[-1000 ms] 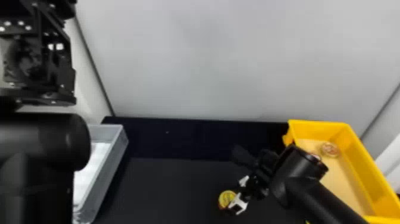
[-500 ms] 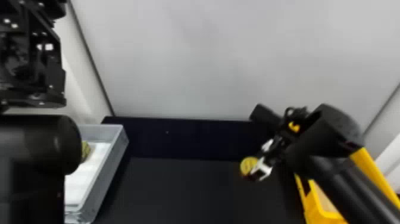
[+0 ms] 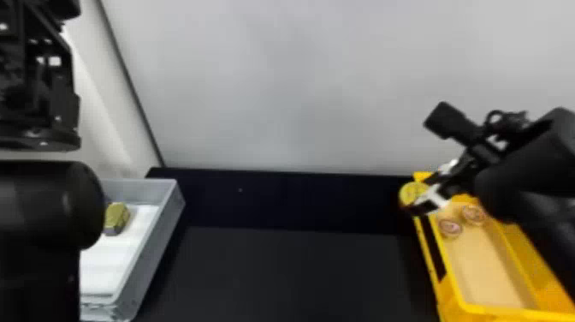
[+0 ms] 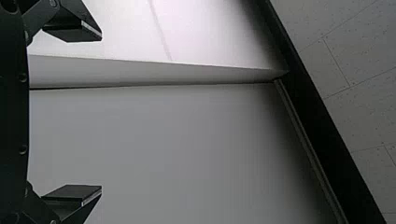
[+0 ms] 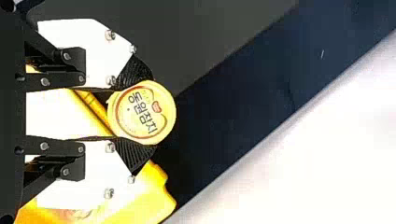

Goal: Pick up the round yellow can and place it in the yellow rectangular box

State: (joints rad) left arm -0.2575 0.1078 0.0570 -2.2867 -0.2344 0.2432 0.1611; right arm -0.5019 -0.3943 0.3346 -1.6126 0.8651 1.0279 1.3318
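Head view, at the far left: the left gripper [image 3: 42, 81] hangs high in front of the pale wall [image 3: 291, 85]; its own wrist view shows the left gripper [image 4: 95, 113] wide, with nothing between its fingers. Below it, the black left arm [image 3: 47, 205] blocks sight of part of the grey box [image 3: 164, 240], which stands at the left end of the dark counter [image 3: 278, 274]. On the white liner [image 3: 102, 265] in that box lies a small yellow-green object [image 3: 115, 217], close beside the arm in this view. Farther right, the round yellow can [image 3: 410, 192] is clamped in the right gripper [image 3: 425, 195], held by the far left corner of the yellow rectangular box [image 3: 462, 306]; whether it is fully over the rim, I cannot tell. The right wrist view shows the can's lid facing the camera, ribbed black pads [image 5: 133, 151] pressing both sides. Two round things [image 3: 450, 228] lie inside the yellow box near its far end, and the right arm [image 3: 534, 171] covers its far right part.
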